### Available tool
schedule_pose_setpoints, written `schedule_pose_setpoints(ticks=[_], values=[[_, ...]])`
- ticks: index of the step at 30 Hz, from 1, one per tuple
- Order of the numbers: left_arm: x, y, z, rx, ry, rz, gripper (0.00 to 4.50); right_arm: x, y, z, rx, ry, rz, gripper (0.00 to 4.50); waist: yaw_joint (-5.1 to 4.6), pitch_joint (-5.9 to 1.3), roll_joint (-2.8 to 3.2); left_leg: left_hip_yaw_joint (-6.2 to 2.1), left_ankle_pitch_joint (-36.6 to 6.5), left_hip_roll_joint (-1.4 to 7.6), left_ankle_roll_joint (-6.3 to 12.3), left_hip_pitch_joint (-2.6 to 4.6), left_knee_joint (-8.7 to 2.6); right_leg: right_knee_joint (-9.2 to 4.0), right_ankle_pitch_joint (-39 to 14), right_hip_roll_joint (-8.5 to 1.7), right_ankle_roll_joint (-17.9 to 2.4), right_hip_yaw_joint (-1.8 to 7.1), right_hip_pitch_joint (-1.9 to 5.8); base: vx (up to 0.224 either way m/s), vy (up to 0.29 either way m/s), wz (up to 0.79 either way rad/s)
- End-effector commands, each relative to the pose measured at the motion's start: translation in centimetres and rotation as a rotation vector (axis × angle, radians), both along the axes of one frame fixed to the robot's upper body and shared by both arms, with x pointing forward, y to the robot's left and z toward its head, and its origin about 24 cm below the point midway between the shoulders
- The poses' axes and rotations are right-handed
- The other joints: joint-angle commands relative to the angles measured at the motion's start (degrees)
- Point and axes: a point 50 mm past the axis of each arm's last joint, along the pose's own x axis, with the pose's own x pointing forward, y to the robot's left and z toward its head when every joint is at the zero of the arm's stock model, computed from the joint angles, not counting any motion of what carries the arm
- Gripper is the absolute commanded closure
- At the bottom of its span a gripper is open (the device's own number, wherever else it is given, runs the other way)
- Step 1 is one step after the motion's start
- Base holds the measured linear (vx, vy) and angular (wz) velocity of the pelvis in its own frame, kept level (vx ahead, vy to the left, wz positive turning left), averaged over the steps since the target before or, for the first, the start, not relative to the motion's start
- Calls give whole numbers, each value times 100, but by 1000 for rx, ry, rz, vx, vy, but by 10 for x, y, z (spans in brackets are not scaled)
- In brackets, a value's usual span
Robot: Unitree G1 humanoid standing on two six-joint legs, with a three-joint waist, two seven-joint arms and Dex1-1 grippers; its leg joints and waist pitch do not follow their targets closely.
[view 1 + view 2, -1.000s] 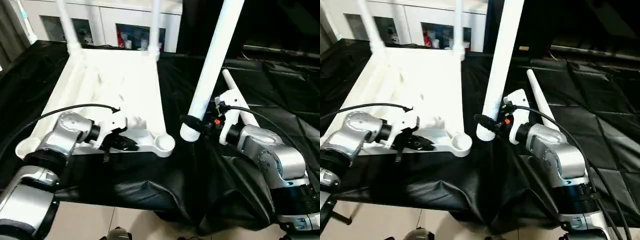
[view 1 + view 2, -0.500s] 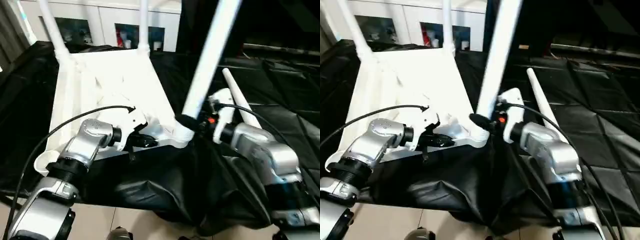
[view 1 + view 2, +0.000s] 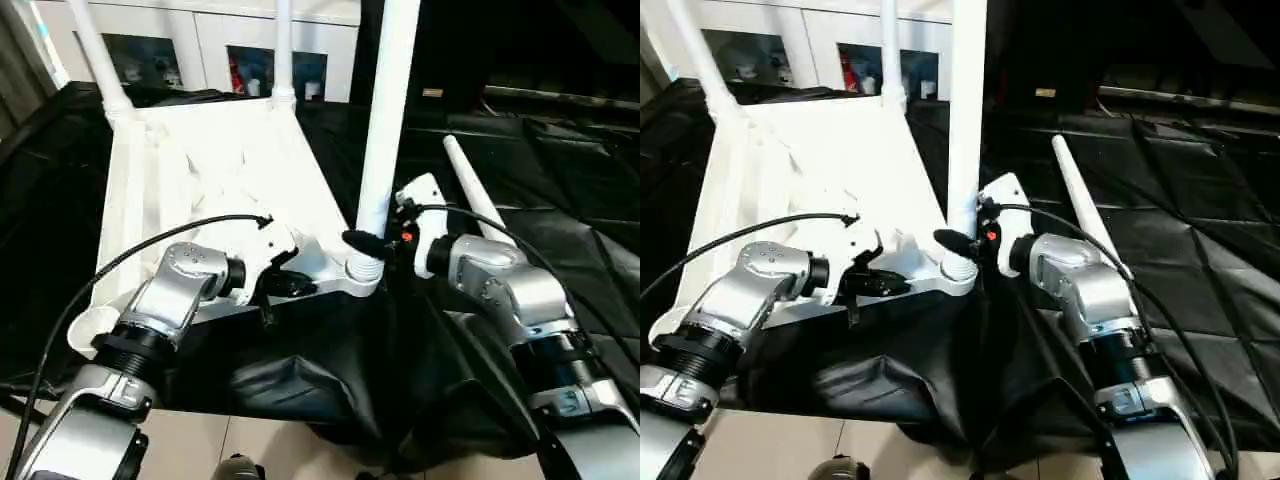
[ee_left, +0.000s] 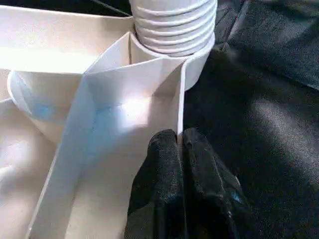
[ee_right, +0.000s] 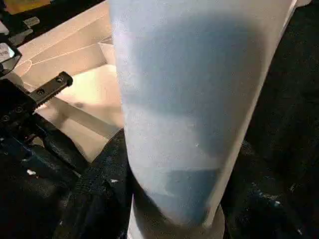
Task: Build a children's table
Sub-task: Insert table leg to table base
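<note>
The white table top (image 3: 225,190) lies upside down on black cloth, ribs up. Two legs (image 3: 283,55) stand in its far corner sockets. My left gripper (image 3: 290,285) is shut on a rib of the table top (image 4: 139,104) near the front right corner socket (image 3: 362,272). My right gripper (image 3: 365,243) is shut on a third white leg (image 3: 385,110), held upright with its threaded end (image 4: 174,25) sitting in that socket. A fourth leg (image 3: 478,205) lies loose on the cloth to the right. The front left socket (image 3: 85,325) is empty.
A white cabinet with glass doors (image 3: 200,45) stands behind the table top. Black cloth (image 3: 560,170) covers the work surface and hangs over its front edge onto a pale floor (image 3: 260,450). Cables run along both forearms.
My right gripper swung the third leg from tilted to upright and set its end in the front right socket. The left gripper kept its hold on the rib.
</note>
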Motion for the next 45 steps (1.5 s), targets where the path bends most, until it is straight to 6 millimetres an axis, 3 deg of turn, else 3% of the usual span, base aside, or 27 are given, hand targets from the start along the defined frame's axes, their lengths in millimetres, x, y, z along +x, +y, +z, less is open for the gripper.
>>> schedule_pose_setpoints(ticks=[1,11,13,14,17,23,31,41,42,44,45], values=[[1,0,5,-14,-20,9,450,1,-2,0,14,7,-2,259,18,-493,36,-39,-900,143,60,45,-396,-360,-1018,-445,-1117,336,364,0,0,0],[2,-1,7,-7,-25,18,450,-4,-10,-16,120,53,-41,259,19,-510,92,-45,-1015,152,41,64,-393,-363,-910,-450,-1206,334,364,0,0,0],[3,-1,7,-6,-27,21,450,-5,-11,-18,132,58,-45,259,24,-522,81,-50,-965,151,56,55,-393,-337,-773,-442,-1243,327,377,0,0,0],[3,0,7,-6,-27,22,450,-7,-13,-24,146,66,-58,259,26,-518,111,-52,-979,149,55,54,-393,-337,-765,-442,-1259,325,371,0,0,0],[5,1,8,-5,-30,25,450,-12,-19,-40,199,100,-113,259,29,-511,128,-50,-1113,153,47,63,-394,-363,-854,-460,-1290,326,363,0,0,0],[6,1,10,-2,-36,30,450,-23,-22,-62,258,137,-175,259,20,-499,136,-58,-1233,148,51,59,-411,-392,-1020,-452,-1266,319,373,0,0,0],[8,2,11,7,-45,33,450,-36,-16,-73,98,43,-84,260,10,-465,184,-67,-1395,138,50,61,-434,-443,-1436,-443,-1112,313,350,0,0,0],[3,2,11,26,-36,-27,450,-31,-11,-62,-21,13,82,260,-20,-438,142,-69,-1452,138,143,58,-447,-476,-1678,-433,-1034,318,341,0,0,0],[2,3,11,34,-33,-46,450,-31,-10,-62,-27,32,112,260,-18,-433,109,-70,-1455,139,167,59,-447,-474,-1753,-443,-1025,317,343,0,0,0],[0,4,10,50,-31,-71,450,-32,-10,-61,-40,55,165,260,-21,-435,124,-68,-1435,147,189,65,-447,-479,-1751,-443,-1021,321,334,0,0,0],[-1,5,10,55,-29,-76,450,-32,-9,-61,-45,58,179,260,-34,-426,63,-59,-1375,148,216,56,-450,-475,-1675,-432,-1036,322,331,0,0,0]])
